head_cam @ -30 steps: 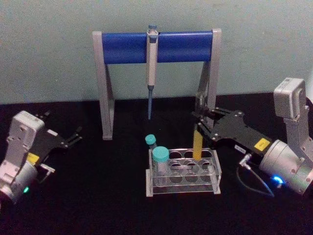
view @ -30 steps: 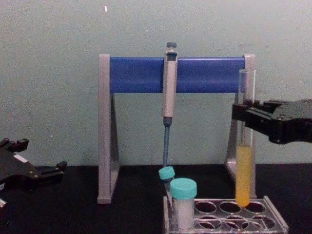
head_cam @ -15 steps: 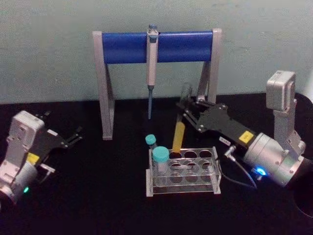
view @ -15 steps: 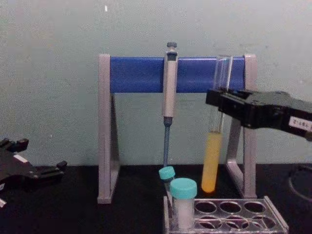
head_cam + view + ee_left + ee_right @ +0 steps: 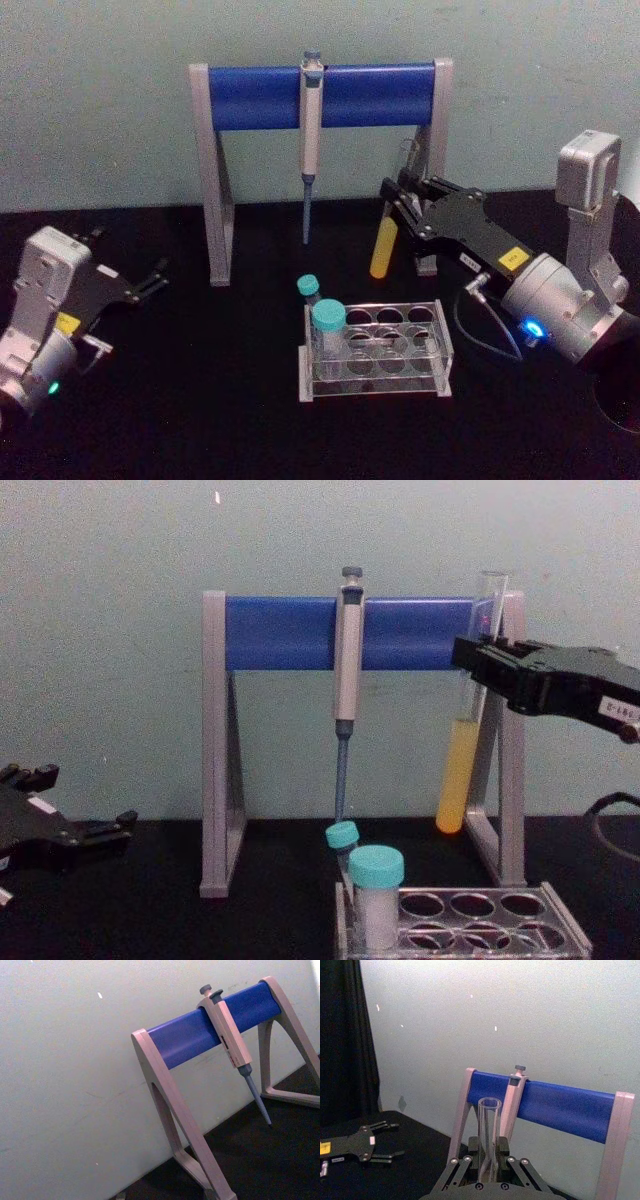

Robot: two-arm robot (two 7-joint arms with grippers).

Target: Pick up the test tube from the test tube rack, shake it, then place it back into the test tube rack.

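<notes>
Clenching test tube (image 5: 386, 240) — yellow liquid (image 5: 455, 775) — right gripper (image 5: 396, 196) | rack (image 5: 375, 386): capped tubes (image 5: 327, 320) | left gripper (image 5: 150, 281) released

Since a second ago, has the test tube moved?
Yes. The test tube, held in the right gripper, has risen clear above the test tube rack and shifted left, tilting slightly.
</notes>
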